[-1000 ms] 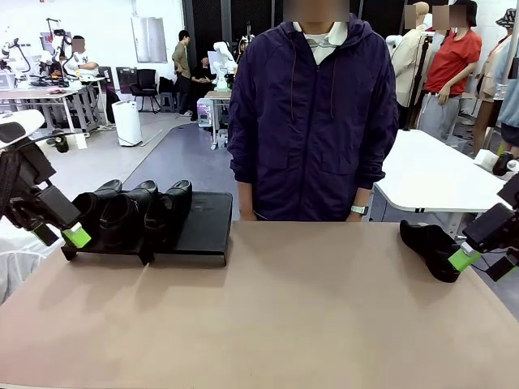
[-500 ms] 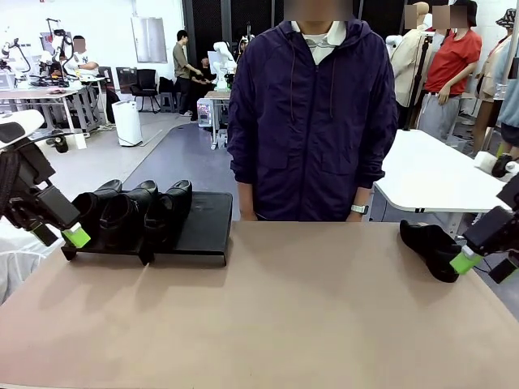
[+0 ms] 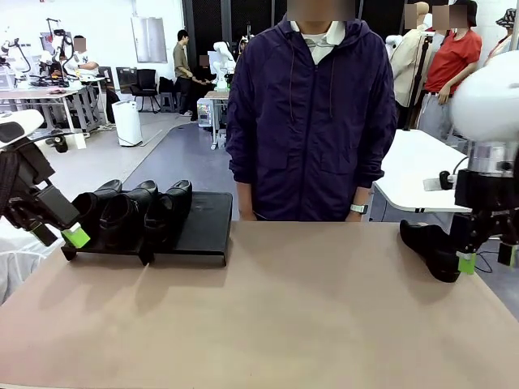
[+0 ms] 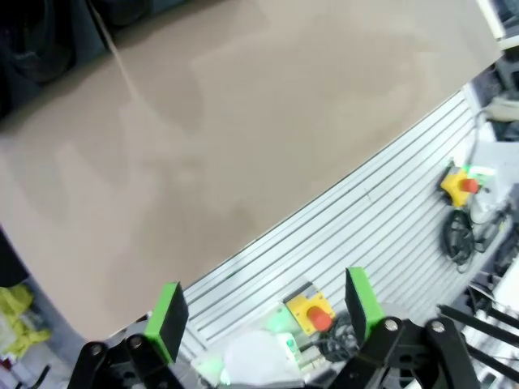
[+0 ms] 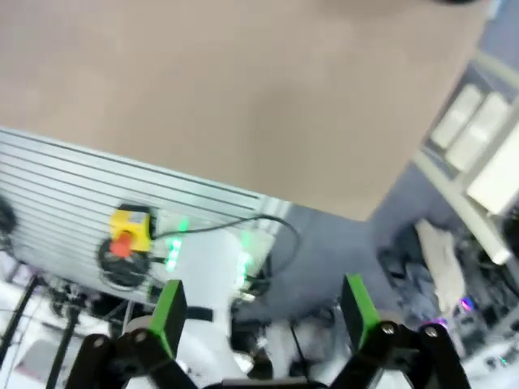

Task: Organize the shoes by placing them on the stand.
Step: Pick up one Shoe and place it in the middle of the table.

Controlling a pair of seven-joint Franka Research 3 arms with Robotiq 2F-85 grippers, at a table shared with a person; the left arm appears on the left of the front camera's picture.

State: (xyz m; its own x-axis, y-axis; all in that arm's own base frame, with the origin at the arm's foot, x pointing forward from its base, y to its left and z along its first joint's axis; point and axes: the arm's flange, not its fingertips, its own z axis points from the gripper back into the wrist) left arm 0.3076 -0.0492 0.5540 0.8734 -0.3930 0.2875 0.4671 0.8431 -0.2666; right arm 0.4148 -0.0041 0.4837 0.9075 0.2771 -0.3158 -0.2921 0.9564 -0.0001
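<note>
Three glossy black shoes (image 3: 130, 212) stand side by side on the left part of the flat black stand (image 3: 207, 223) at the table's far left. A fourth shoe (image 3: 430, 247) lies alone on the tan tabletop at the far right. My left gripper (image 3: 61, 235) is open just left of the stand, its green pads (image 3: 77, 237) near the outermost shoe. My right gripper (image 3: 485, 259) hangs open, pointing down just right of the lone shoe. Both wrist views show spread fingers (image 4: 166, 320) (image 5: 168, 314) with nothing between them.
A person in a dark purple jacket (image 3: 312, 121) stands at the far edge, arms down. The tabletop (image 3: 284, 308) is bare between the stand and the lone shoe. Yellow boxes with red stop buttons (image 4: 312, 312) (image 5: 130, 231) sit below the table's near edge.
The right arm has swung upright, and its gripper now points down beside the lone shoe instead of reaching in sideways. The left arm and shoes have not moved.
</note>
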